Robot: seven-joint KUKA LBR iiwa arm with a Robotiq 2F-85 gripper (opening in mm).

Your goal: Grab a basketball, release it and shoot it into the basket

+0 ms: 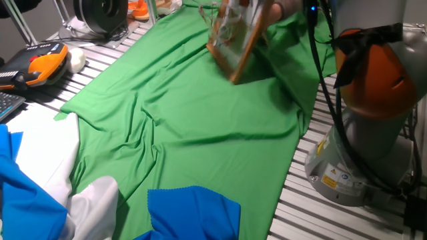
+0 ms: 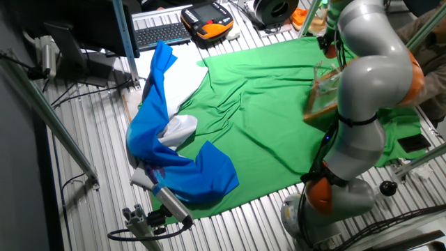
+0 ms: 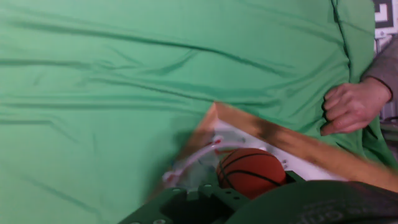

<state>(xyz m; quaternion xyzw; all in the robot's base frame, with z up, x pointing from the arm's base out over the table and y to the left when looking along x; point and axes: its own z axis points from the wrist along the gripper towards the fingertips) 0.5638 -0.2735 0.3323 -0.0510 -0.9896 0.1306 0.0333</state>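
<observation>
From my remote station, the hand view showed the basketball (image 3: 250, 172) low in the frame, sitting directly above the dark green body of the pincer (image 3: 217, 202). The pincer was clamped on something, not spread apart. Just behind the ball was the basket (image 3: 249, 146), its pale rim and net curving beside the ball and its wooden-framed backboard running off toward the lower right. A person's hand (image 3: 351, 106), loosely curled, rested on the green cloth (image 3: 124, 93) near the backboard's far edge.

In one fixed view the basket (image 1: 235, 37) appeared blurred and tilted above the green cloth (image 1: 200, 113), perhaps in motion. The orange-and-black device (image 1: 41, 63) and a white ball (image 1: 77, 60) lay together at the bench's (image 1: 313, 200) far left corner. The other fixed view showed the arm (image 2: 366, 104) bent over the basket (image 2: 322, 97), with blue fabric (image 2: 174, 160) heaped at the cloth's edge.
</observation>
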